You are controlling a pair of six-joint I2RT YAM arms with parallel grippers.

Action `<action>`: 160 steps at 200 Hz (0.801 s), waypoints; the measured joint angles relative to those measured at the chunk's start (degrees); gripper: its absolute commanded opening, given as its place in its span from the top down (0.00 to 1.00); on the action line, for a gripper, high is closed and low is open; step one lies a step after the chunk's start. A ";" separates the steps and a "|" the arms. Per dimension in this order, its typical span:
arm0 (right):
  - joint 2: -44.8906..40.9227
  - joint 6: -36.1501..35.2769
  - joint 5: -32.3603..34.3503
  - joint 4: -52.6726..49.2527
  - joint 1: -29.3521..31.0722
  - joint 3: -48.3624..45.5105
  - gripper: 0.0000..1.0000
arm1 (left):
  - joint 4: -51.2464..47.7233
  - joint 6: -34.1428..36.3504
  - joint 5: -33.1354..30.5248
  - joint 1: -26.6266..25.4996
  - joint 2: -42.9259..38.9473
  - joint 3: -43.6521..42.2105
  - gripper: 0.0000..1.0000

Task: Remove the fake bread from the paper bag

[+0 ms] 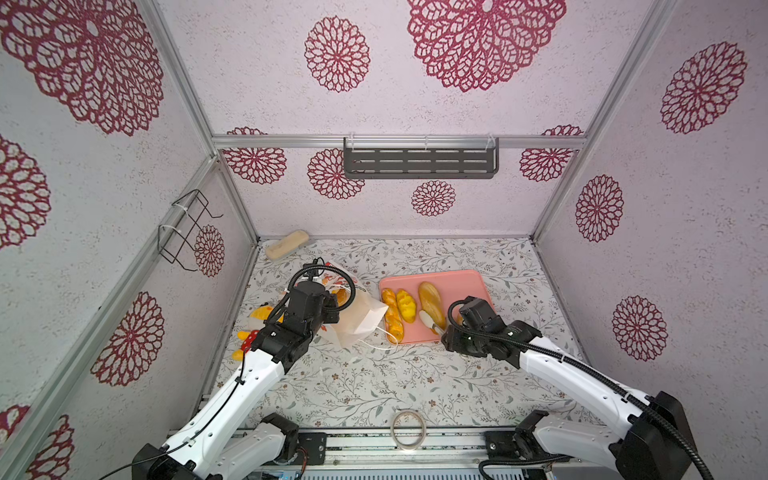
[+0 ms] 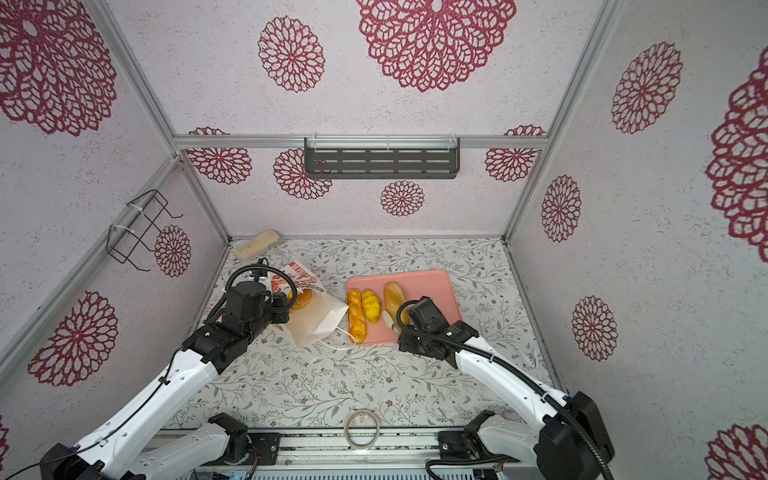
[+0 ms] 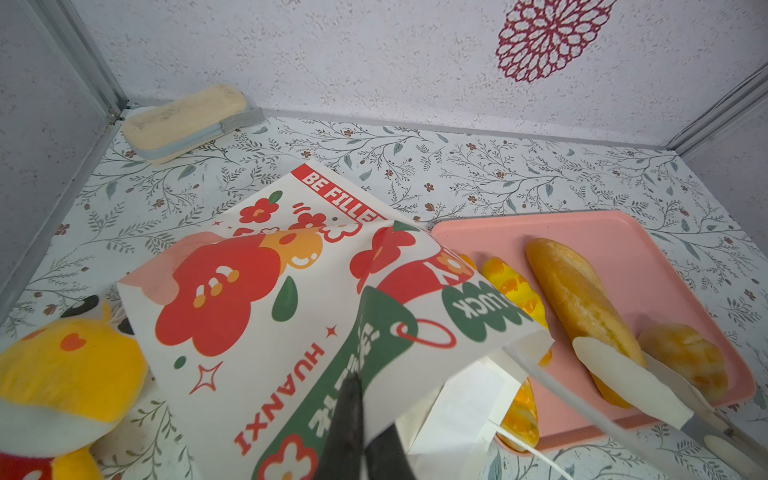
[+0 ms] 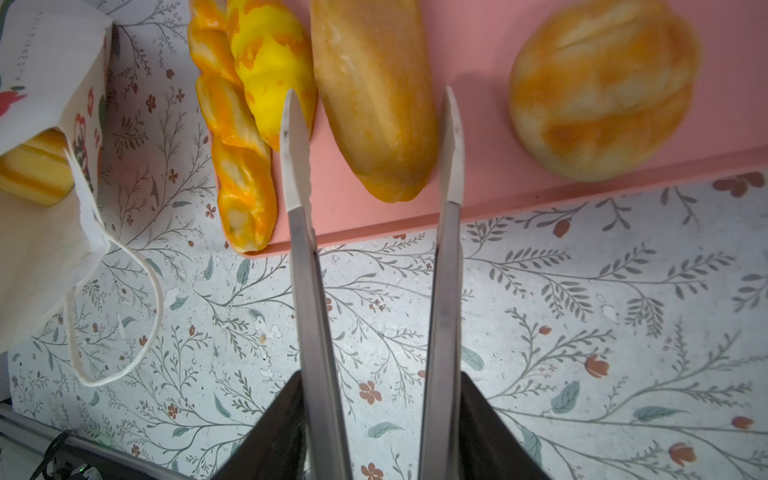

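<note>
**Left gripper (image 3: 361, 419) clamped on the paper bag (image 3: 257, 316); right gripper (image 4: 380, 428) grasping tongs (image 4: 307, 270) at the tray (image 1: 457, 282).**

The left gripper's black fingers (image 3: 347, 415) pinch the printed bag's rim beside its mouth. The bag sits tilted on the floral table (image 1: 374, 386), its mouth open toward the pink tray. The tongs' 2 white tips (image 4: 294, 137) stand apart, 1 on each side of the near end of the long loaf (image 4: 374, 95); whether they touch it cannot be told. 4 pieces of fake bread (image 1: 406, 306) lie on the tray: the braided roll (image 4: 237, 174) along the bag-side edge, the yellow bun (image 4: 270, 62) against it, the long loaf, and the round bun (image 4: 602, 87) apart from them. Another bun (image 2: 301, 298) shows inside the bag's mouth. A yellow plush toy (image 3: 62, 365) lies beside the bag, and a beige block (image 3: 183, 120) sits in the back corner.
</note>
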 measured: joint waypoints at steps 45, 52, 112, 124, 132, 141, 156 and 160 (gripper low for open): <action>-0.50 -0.44 1.16 -2.64 -0.20 2.58 0.42 | 0.00 0.00 0.02 0.00 0.00 -0.02 1.00; -0.74 -0.52 1.44 -3.19 -0.26 3.13 0.42 | 0.00 0.02 0.07 0.00 0.00 0.00 1.00; -2.45 -3.78 0.96 -8.39 -0.37 9.88 0.49 | -0.09 0.63 1.60 0.00 -0.07 -0.02 1.00; -3.28 -4.85 -0.22 -9.27 -0.02 11.82 0.50 | -0.13 0.94 2.05 0.00 -0.13 0.00 1.00; -3.89 -5.40 -0.55 -9.88 0.48 13.03 0.50 | -0.15 1.09 2.36 0.00 -0.20 -0.02 1.00; -4.57 -5.73 -0.48 -10.88 2.05 14.78 0.51 | -0.15 1.22 2.80 0.00 -0.28 -0.02 1.00; -5.35 -6.05 -0.20 -11.41 5.55 16.81 0.52 | -0.11 1.40 3.52 0.00 -0.39 -0.02 1.00; -5.53 -6.12 -0.33 -11.15 6.34 16.92 0.52 | -0.07 1.40 3.69 0.00 -0.39 0.00 1.00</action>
